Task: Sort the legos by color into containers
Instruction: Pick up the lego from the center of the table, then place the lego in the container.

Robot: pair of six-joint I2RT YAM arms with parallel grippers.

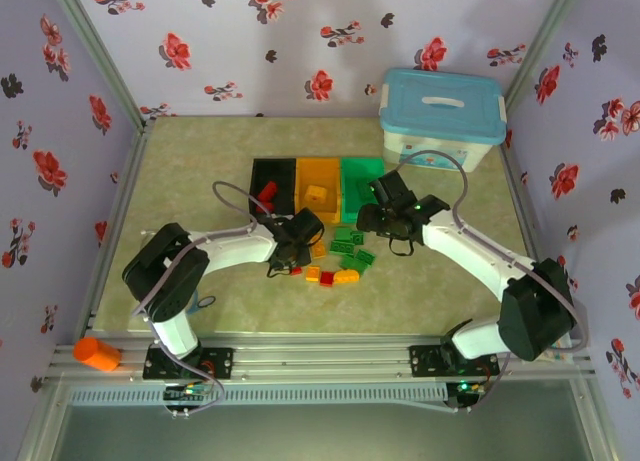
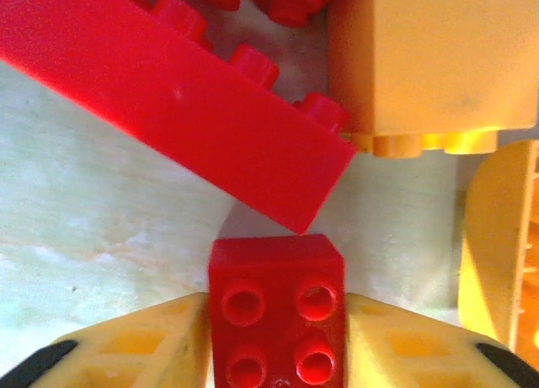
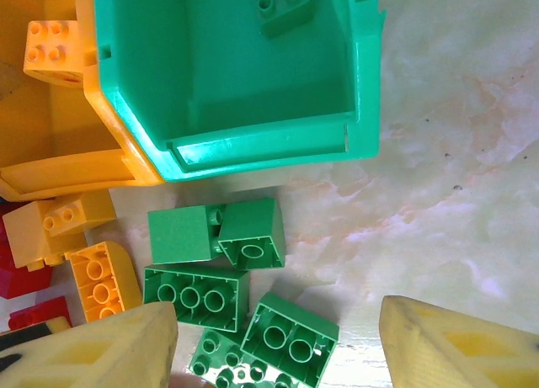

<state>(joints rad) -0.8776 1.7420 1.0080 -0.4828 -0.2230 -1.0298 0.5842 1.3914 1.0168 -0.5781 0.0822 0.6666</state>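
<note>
Pinches a small red lego (image 2: 278, 337) between the yellow fingers (image 2: 135, 350) of the left gripper (image 2: 276, 302), four round hollows facing the camera, lower edge cut off by the frame. Touches, or nearly touches, a long red lego (image 2: 168, 110) tilted just beyond on the worktop (image 2: 84, 211); cannot tell which. Beside that, a blurred yellow-orange lego (image 2: 438, 60), cropped at the top. From above, hides those fingers under the wrist, low in front of the black bin (image 1: 262, 169) and the yellow-orange bin (image 1: 318, 171). Holds the right gripper (image 3: 278, 321) with fingers (image 3: 93, 354) spread wide apart, above a cluster of green legos (image 3: 194, 295) lying just outside the green bin (image 3: 364, 85). Inside that bin, one green lego (image 3: 282, 5), cut off at the top edge. At the left edge, red pieces (image 3: 25, 283) too cropped to make out.
</note>
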